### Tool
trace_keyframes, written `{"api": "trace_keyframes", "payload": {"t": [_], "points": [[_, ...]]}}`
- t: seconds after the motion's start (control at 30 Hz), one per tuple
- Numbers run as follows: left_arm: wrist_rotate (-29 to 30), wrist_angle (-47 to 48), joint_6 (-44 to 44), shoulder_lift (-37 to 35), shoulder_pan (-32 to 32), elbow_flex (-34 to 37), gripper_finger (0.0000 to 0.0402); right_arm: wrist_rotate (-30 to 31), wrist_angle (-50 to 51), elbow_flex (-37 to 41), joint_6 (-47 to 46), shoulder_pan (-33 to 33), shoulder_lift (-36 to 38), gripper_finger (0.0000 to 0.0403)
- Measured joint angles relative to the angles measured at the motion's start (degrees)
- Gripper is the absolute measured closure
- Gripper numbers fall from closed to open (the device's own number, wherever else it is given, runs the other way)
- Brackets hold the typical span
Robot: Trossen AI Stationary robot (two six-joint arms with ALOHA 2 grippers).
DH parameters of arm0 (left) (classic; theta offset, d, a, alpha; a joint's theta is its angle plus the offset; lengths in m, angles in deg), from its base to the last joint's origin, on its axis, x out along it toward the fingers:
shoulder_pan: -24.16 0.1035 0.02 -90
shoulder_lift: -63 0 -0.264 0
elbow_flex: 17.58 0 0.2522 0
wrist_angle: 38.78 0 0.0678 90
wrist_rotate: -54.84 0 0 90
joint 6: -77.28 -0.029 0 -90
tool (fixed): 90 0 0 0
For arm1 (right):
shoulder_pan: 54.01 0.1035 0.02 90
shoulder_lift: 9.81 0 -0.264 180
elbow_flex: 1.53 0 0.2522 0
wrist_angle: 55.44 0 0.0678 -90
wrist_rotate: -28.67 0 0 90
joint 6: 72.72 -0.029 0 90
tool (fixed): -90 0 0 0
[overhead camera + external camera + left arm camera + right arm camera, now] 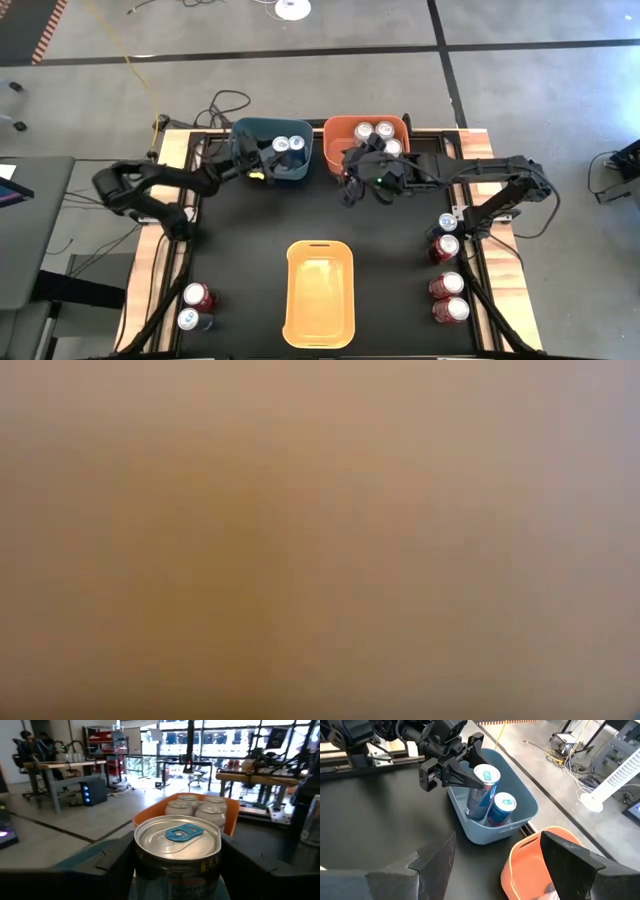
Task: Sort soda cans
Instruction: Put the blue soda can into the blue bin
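High view: a black table top point(250, 230) framed in pale wood stands on a grey concrete floor point(540, 90) crossed by dark lines and loose cables. At twelve o'clock sit a blue plastic bin point(271, 150) and an orange plastic bin point(365, 143) side by side; a yellow-orange plastic bin point(320, 293) lies near six o'clock, nothing in it.

The left gripper point(262, 158) is over the blue bin, clenched on a blue-bodied, silver-topped soda can point(482, 790) held upright inside the bin, touching a second blue can point(501, 809) standing there. The right gripper point(362, 172) hovers at the near edge of the orange bin, fingers spread and holding nothing. Silver-grey cans point(200, 809) stand in the orange bin.

At four o'clock a row of cans stands along the table edge: one blue-topped point(447, 223), three red point(446, 285). At eight o'clock stand a red can point(198, 296) and a blue can point(190, 320), touching.

Left wrist view: workbenches, shelving and a seated person point(26, 751) in the room beyond. Low view: uniform tan blur; nothing can be told.
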Motion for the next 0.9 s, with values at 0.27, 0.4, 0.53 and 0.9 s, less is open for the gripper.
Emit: {"api": "trace_keyframes", "payload": {"t": [0.27, 0.4, 0.53, 0.9], "points": [[-1.3, -8.4, 1.5, 9.1, 0.0, -0.1, 0.0164, 0.1, 1.1, 0.0, -1.2, 0.3, 0.0, 0.0097], [-1.6, -10.2, 1.6, 11.8, -0.1, -0.7, 0.0163, 1.3, 1.1, 0.0, -1.3, 0.4, 0.0, 0.0097], [-3.3, -10.0, 0.4, 13.7, -0.2, -2.1, 0.0163, 1.4, 1.1, 0.0, -1.3, 0.4, 0.0, 0.0097], [-3.2, -8.0, -0.7, 17.0, -0.3, -3.6, 0.0162, 1.4, 1.5, 0.0, -1.8, 0.7, 0.0, 0.0097]]}}
